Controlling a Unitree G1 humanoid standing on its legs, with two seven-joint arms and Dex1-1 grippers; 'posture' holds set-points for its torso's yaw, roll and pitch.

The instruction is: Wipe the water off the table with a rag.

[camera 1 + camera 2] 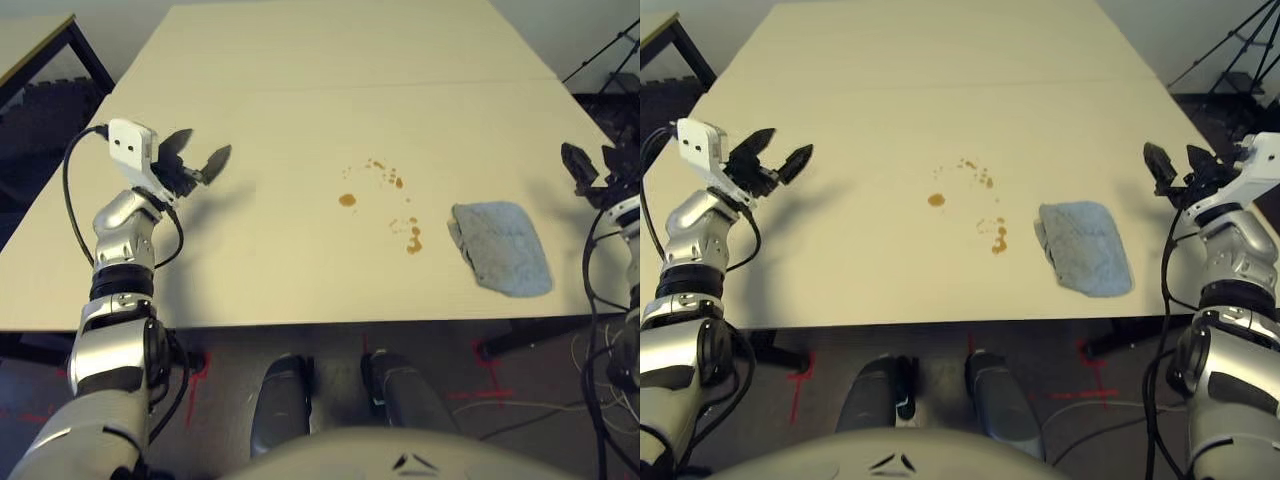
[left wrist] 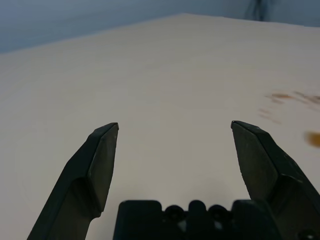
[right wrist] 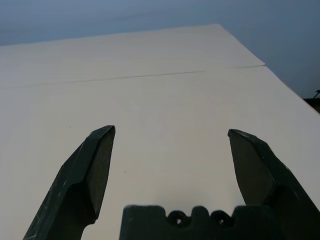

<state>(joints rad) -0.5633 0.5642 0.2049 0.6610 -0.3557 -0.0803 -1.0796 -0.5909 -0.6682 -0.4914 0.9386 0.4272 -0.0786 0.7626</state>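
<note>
Right eye view had our right gripper (image 1: 1177, 162) and left gripper (image 1: 778, 148) both spread and empty, so we judged it best to pinch the rag (image 1: 1085, 247), just right of the water (image 1: 998, 240), mid-fold before sweeping the table (image 1: 860, 210).

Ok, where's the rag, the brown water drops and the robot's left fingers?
rag (image 1: 1085, 247), right eye view, middle of the cloth.
water (image 1: 936, 200), right eye view, biggest round drop.
left gripper (image 1: 197, 160), left eye view, gap between its open fingers.

Silver jointed forearms (image 1: 120, 260), white wrist boxes, black cables (looped), each end effector (image 1: 197, 160) black-fingered.
</note>
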